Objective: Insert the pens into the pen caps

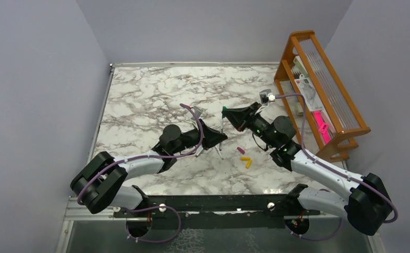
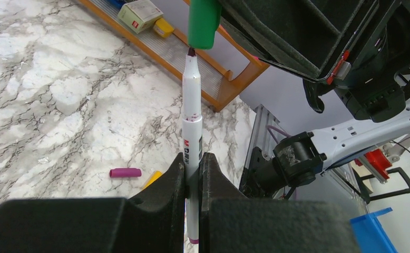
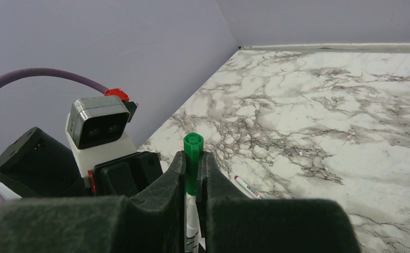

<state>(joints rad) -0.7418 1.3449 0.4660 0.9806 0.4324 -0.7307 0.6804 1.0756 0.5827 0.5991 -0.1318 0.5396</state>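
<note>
Left fingers [image 2: 174, 182] are clenched on a slim white-barrelled marker pen [image 2: 191, 100], gripped low on the barrel, dark tip pointing up & away from the wrist. Right fingers [image 3: 177, 171] are clenched on the stubby green plastic cap [image 3: 193, 143], open end facing the pen. Both are held in the air over the marble-pattern table [image 1: 150, 95], btwn the two arms.

Key relation: the pen's long axis runs approx in line w/ the cap's, tip right at the cap's mouth. In the left wrist view the tip sits toward one edge of the opening, not dead centre. Can't tell if it's inside yet. Judgement: the next push goes along the pen axis, and prob needs a small sideways nudge first or the tip catches the rim.

Around: a magenta cap [image 2: 125, 172] and two yellow-orange caps [image 1: 246, 161] lie close together on the table, just beside the right arm. Another pen [image 3: 246, 186] lies flat on the table. An orange wooden rack [image 1: 300, 34] stands at the table's right edge, well apart. Nothing stands btwn tip & cap. The bulky finger housings are near each other, so there's little room to tilt.
</note>
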